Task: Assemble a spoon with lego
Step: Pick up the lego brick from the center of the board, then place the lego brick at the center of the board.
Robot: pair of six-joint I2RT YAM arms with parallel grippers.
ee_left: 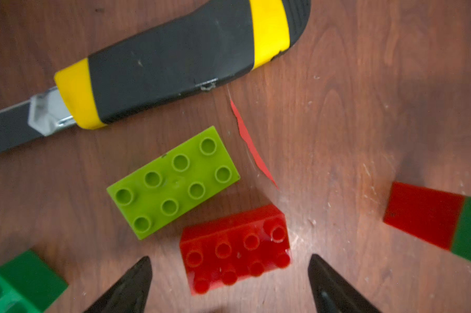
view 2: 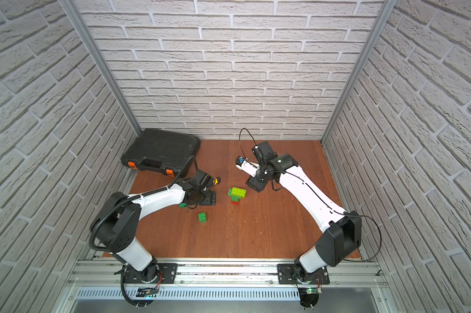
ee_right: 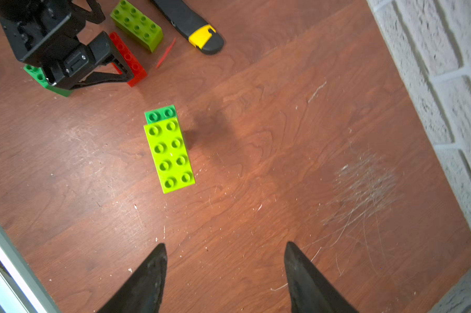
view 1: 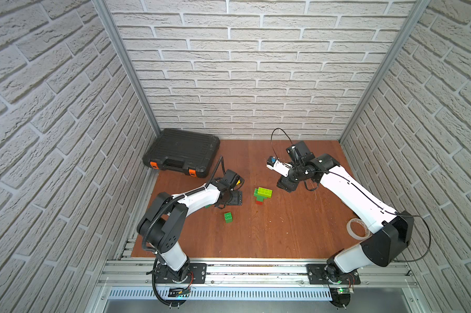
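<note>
Where walls (view 1: pixel 256 67) meet, scratched, seemingly wooden table (view 1: pixel 283 230)

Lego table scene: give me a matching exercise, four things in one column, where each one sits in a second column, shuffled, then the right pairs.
Things
1. red brick
2. tool case
3. half-built spoon
4. utility knife

Places
A. in the middle of the wooden table
B. between the spread fingertips of the left gripper
C. lying beside the loose lime brick
D. far left corner, against the back wall

Pairs: 1-B, 2-D, 3-A, 4-C
</note>
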